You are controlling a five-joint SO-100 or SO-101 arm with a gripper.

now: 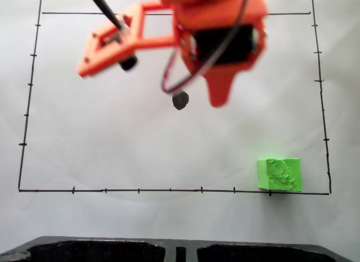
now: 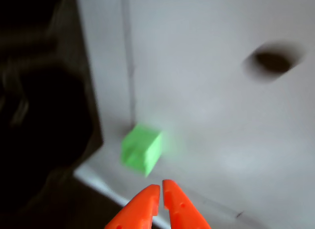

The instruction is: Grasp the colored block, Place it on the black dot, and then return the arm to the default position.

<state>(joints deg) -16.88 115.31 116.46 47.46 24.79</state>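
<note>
White paper sheet [image 1: 140, 138] with a thin ruled border [image 1: 169, 190] covers the table; dark tray-like edge [image 1: 112, 249] along the bottom of the fixed view.

The arm [image 1: 219, 26], orange, hangs over the upper middle of the sheet in the fixed view, well apart from the block; its camera frame [image 1: 112, 40] juts to the left there.

Gripper [image 2: 161, 189]: in the wrist view the two orange tips lie pressed together with only a hairline between them, so the jaws are closed and hold nothing.

The colored block [image 1: 279, 174], neon green, sits at the lower right corner of the ruled area in the fixed view, touching the bottom border line; in the wrist view it lies just beyond the tips, slightly left of them, and that view is blurred.

The black dot [image 1: 180, 100] is bare, near the middle of the sheet, beside the jaw's pointed end as the fixed view shows it (height above the paper cannot be told).

Judgement: step in hand is the approach to the grasp; the jaws need to part before descent; the tips should centre on the block and straddle two opposite flat faces, squared to its rotation, then come down low enough to pinch its sides rather than clip the top; a skewed approach would likely nudge it off the line.
</note>
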